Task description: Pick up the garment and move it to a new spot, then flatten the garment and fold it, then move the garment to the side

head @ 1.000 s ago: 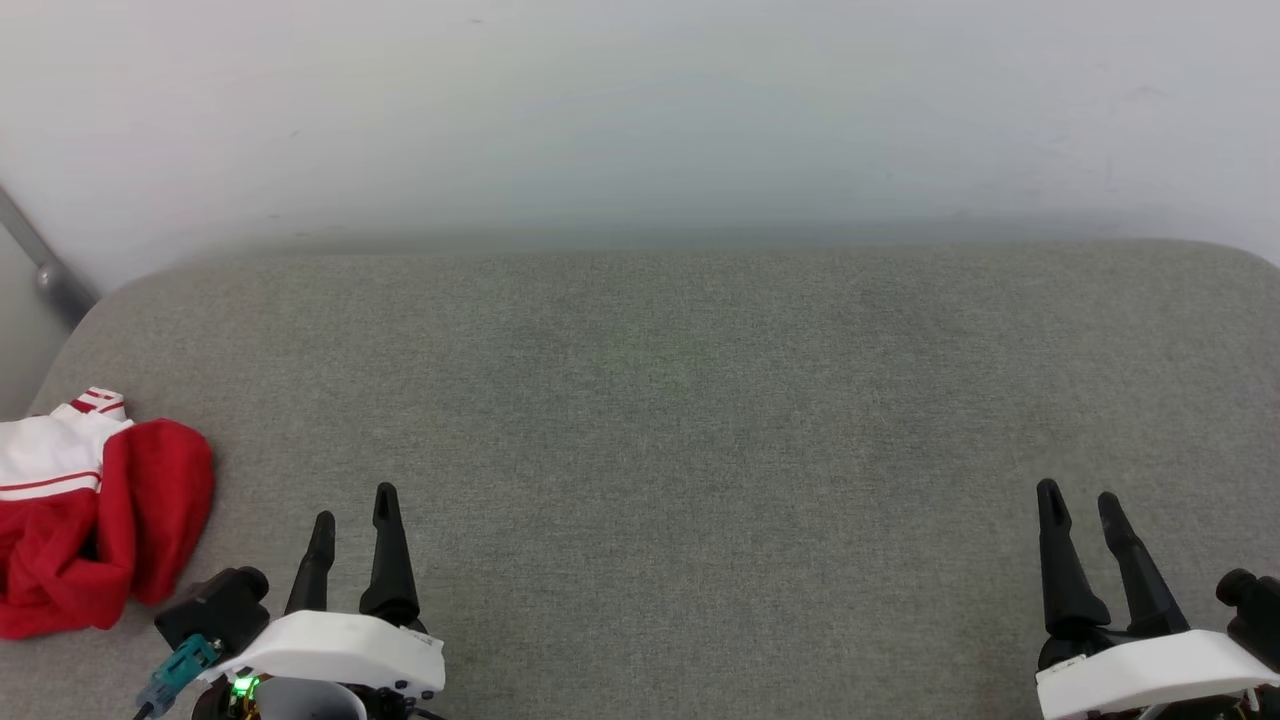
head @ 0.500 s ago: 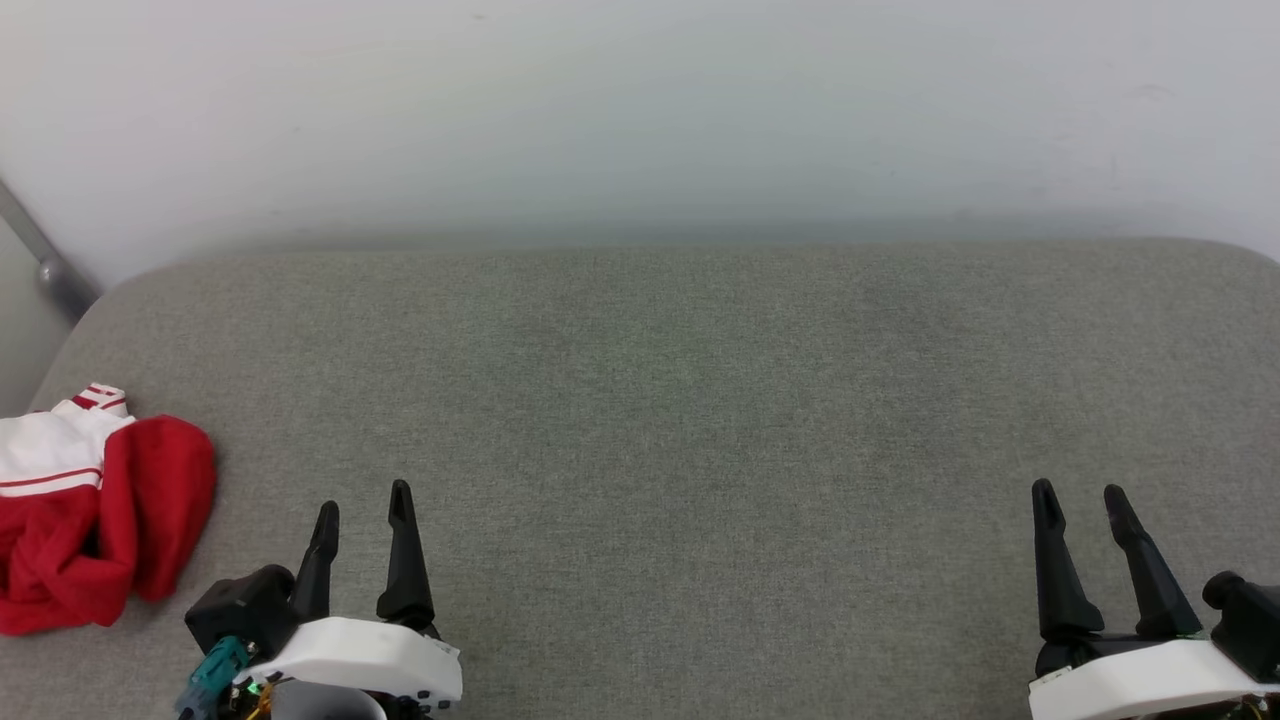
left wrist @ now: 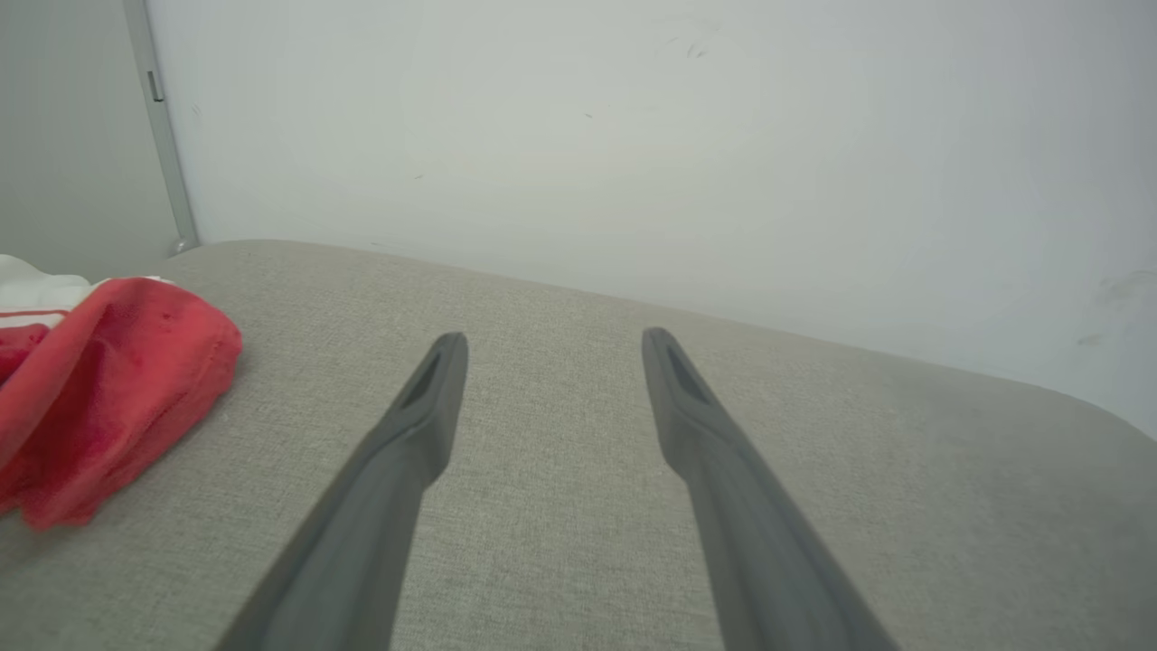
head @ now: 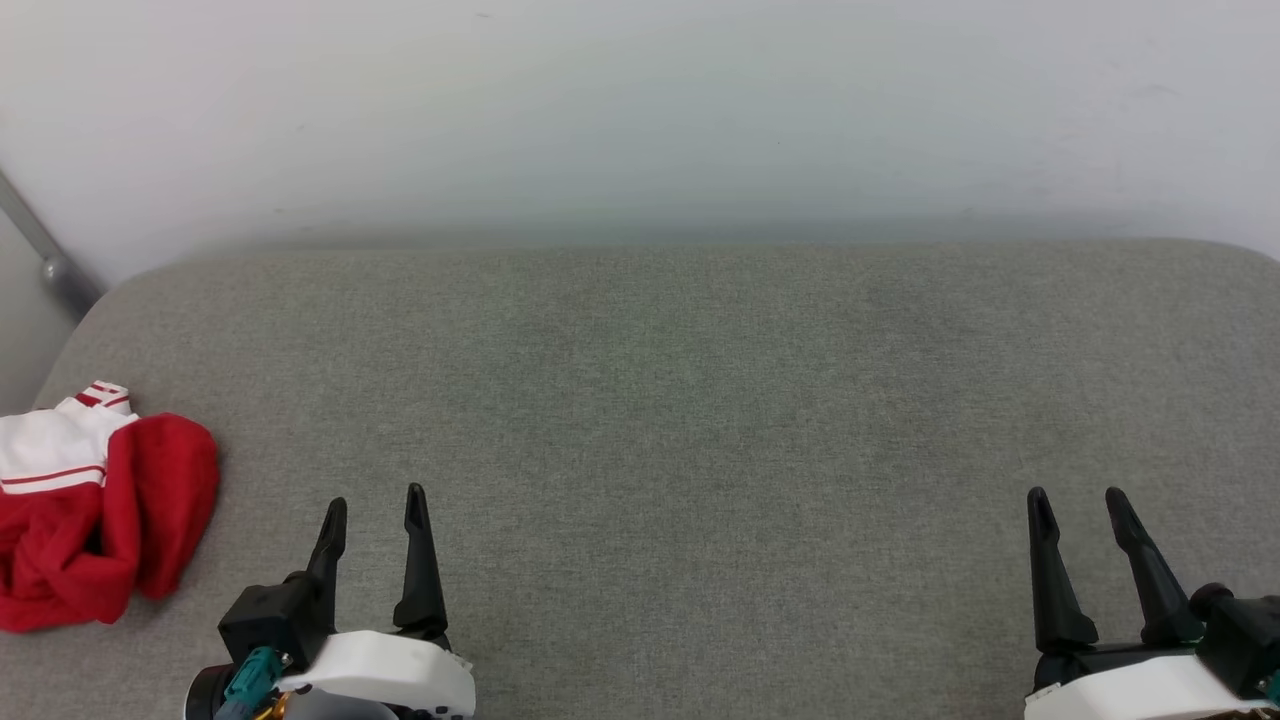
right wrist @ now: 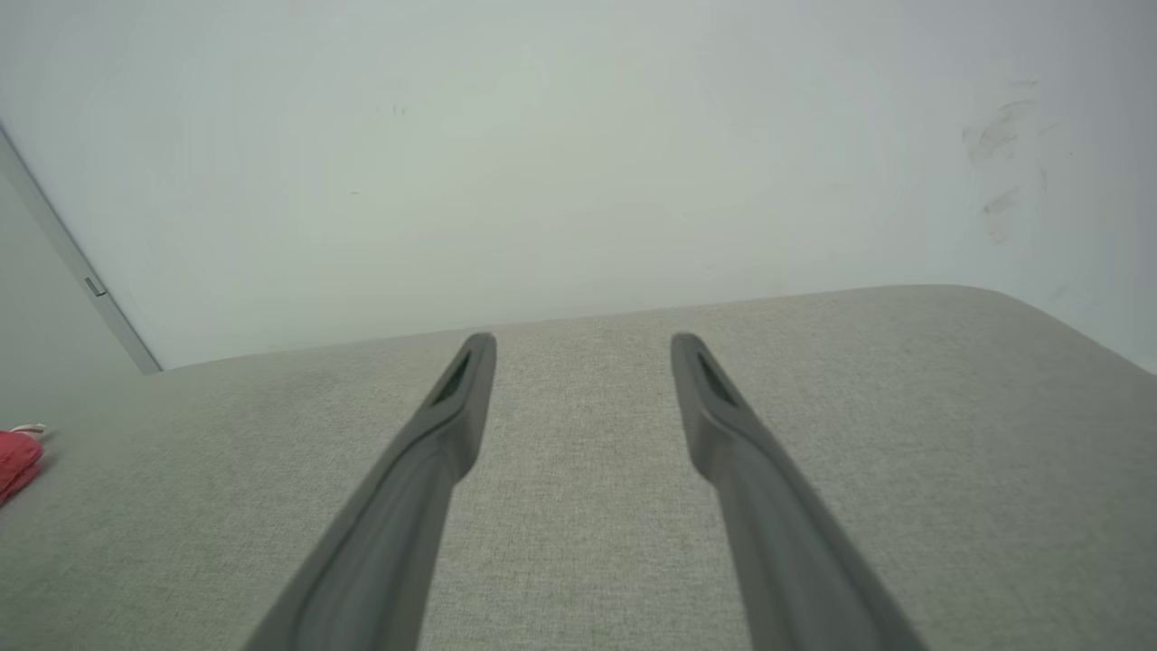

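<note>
The garment lies crumpled at the far left of the grey cushion, red with a white striped sleeve on top. It also lies at the left of the left wrist view as a red heap, and a small red corner shows at the left edge of the right wrist view. My left gripper hovers open to the right of the garment, a short gap away, nothing between its fingers. My right gripper stands open at the lower right, far from the garment, fingers empty.
The grey fabric cushion spans the width of the head view, with rounded far corners. A pale wall rises directly behind it. A grey metal bar slants down at the far left, beyond the cushion's corner.
The left gripper has shifted a little to the right and turned so its fingers point more straight ahead. The right gripper has drawn back slightly. The garment lies as before.
</note>
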Robot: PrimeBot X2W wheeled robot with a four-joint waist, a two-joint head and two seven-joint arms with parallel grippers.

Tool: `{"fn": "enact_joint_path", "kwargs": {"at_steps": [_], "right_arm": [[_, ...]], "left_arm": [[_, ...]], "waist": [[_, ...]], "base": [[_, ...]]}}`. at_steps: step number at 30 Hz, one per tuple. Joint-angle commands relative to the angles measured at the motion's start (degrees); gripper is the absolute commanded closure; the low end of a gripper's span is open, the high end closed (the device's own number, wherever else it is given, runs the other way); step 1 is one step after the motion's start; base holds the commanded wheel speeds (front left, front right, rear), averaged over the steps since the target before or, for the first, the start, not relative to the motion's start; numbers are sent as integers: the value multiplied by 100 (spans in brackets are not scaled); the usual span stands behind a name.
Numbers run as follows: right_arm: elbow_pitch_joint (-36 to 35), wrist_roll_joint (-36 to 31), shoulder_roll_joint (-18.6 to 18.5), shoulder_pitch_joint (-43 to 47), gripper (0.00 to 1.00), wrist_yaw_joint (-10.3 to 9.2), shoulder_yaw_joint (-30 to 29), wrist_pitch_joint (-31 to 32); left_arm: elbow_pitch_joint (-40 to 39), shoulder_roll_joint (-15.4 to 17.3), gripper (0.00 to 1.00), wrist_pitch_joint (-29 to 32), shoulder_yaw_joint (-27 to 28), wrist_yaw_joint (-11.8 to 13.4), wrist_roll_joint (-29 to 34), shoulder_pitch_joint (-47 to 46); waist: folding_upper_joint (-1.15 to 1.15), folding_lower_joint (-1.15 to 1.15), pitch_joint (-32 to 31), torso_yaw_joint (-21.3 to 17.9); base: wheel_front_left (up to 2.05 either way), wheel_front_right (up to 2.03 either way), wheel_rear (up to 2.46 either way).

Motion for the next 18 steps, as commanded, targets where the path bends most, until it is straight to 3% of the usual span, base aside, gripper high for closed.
{"fn": "enact_joint_path", "kwargs": {"at_steps": [1, 18], "right_arm": [[-68, -107, 8, 64, 0, -1, 11, -58], [-182, -609, 10, 211, 0, -2, 16, -255]], "left_arm": [[-48, 18, 0, -50, -4, -6, 133, 24], [22, -54, 0, -245, 42, -115, 757, 149]], "waist": [[0, 0, -1, 5], [0, 0, -33, 52]], "base": [[0, 0, 0], [0, 0, 0]]}}
